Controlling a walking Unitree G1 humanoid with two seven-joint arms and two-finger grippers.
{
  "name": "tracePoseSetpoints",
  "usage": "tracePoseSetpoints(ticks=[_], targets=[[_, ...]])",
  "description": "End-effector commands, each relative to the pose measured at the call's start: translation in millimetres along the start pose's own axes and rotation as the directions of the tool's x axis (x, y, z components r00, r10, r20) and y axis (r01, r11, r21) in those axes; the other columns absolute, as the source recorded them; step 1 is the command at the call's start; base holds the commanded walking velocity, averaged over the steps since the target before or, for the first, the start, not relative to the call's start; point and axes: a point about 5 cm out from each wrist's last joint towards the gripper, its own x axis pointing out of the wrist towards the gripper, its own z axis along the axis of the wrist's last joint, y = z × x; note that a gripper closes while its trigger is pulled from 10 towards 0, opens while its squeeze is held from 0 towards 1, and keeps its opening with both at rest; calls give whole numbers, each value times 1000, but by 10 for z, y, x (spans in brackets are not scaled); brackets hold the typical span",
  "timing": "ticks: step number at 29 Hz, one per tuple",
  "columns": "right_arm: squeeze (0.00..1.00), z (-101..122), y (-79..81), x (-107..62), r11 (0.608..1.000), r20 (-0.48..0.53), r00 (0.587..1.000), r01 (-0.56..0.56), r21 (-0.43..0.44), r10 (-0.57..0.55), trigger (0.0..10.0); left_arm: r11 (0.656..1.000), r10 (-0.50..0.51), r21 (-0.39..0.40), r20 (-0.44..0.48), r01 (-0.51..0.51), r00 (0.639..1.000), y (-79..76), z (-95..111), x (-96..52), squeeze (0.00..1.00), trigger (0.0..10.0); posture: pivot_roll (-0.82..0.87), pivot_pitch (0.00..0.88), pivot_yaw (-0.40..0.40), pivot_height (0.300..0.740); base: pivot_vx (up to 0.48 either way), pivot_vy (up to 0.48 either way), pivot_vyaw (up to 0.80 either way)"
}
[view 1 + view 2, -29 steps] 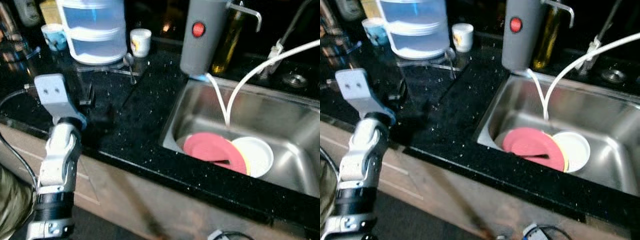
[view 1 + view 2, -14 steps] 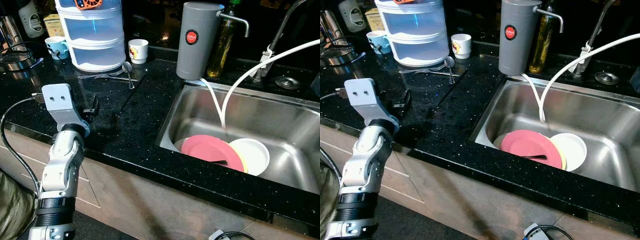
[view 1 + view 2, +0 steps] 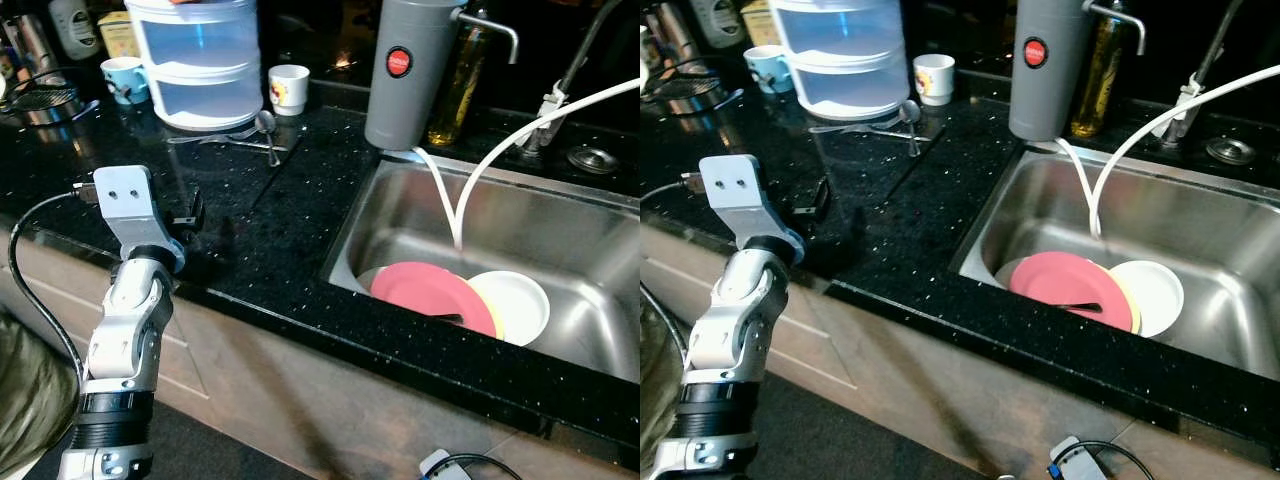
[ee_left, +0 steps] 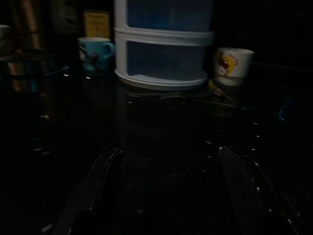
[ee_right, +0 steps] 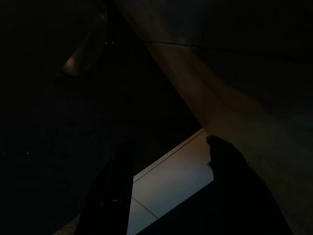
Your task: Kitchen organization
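The left hand hovers low over the black speckled stone desk, its 2 fingers spread apart and holding nothing. It faces the translucent white plastic drawer unit, with a blue mug and a white printed cup on either side of it. A metal spoon and other cutlery lie before the unit. A pink plate overlaps a white plate in the steel sink. The right hand hangs in shadow, fingers apart.

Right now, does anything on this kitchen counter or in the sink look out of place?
Yes: loose cutlery, a spoon among it, lies on the bare black countertop beside the stacked plastic containers, and a pink plate and a white bowl sit in the sink.
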Motion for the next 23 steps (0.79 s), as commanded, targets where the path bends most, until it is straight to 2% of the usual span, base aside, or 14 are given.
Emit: tracePoseSetpoints(ticks=[1,21,23], targets=[[0,-3,-10,-1,1000,0,1000,8,17,-8,10000,1000,-11,-2,-33,11,999,-41,-69,-12,0,10000,14,0,-10,740,-322,0,0],[0,0,-11,-1,1000,0,1000,7,13,-7,10000,1000,-5,2,-84,5,996,15,-240,-48,0,10000,11,1,-8,740,-297,0,0],[0,3,-12,-1,1000,1,1000,8,11,-8,10000,1000,-16,4,-115,17,993,38,-325,-61,0,10000,12,1,-8,740,0,0,0]])
